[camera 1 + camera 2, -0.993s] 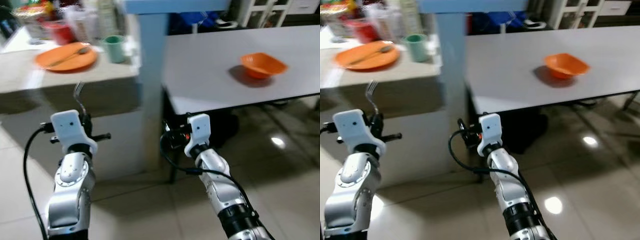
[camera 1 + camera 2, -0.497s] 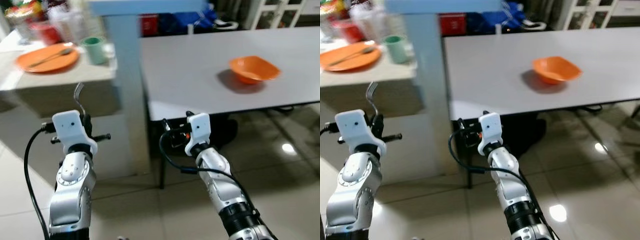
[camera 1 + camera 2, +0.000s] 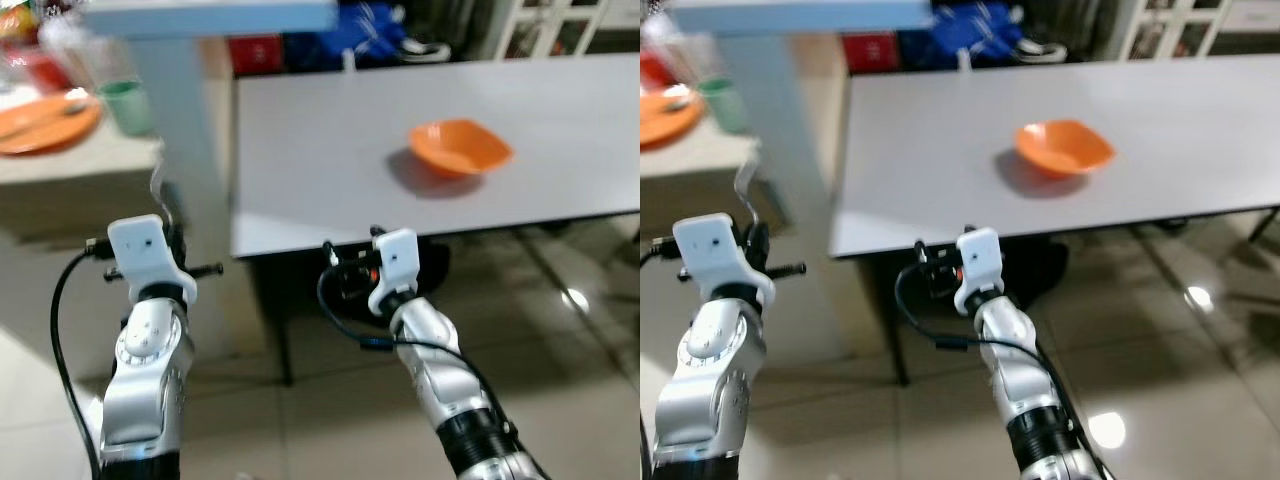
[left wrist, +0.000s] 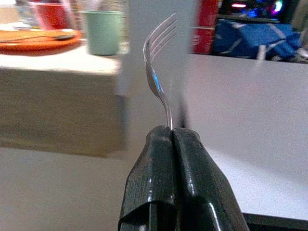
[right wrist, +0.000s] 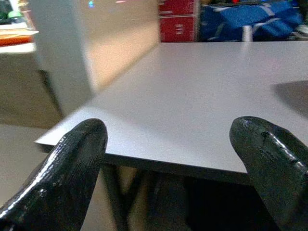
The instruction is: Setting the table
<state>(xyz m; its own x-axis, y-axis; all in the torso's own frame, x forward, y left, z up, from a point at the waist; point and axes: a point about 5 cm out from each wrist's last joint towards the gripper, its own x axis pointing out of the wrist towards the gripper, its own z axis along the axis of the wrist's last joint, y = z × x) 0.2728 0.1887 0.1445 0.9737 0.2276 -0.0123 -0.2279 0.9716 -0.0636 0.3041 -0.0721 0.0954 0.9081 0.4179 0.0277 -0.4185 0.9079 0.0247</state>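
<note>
Just left of the near left corner of the long grey table (image 3: 330, 150), the left gripper (image 4: 172, 132) has its two black fingers pressed together on the handle of a thin silver metal fork (image 4: 158, 72), whose tines stand upright. Before the table's near edge, the right gripper (image 5: 175, 149) hangs with its fingers spread wide, holding nothing. An orange plastic bowl (image 3: 459, 146) sits well back from that edge. On the pale counter (image 3: 70, 160) to the left stand a round orange plate (image 3: 45, 112) and a green cup (image 3: 124, 105).

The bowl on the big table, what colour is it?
The bowl is orange, clearest in the left eye view.
</note>
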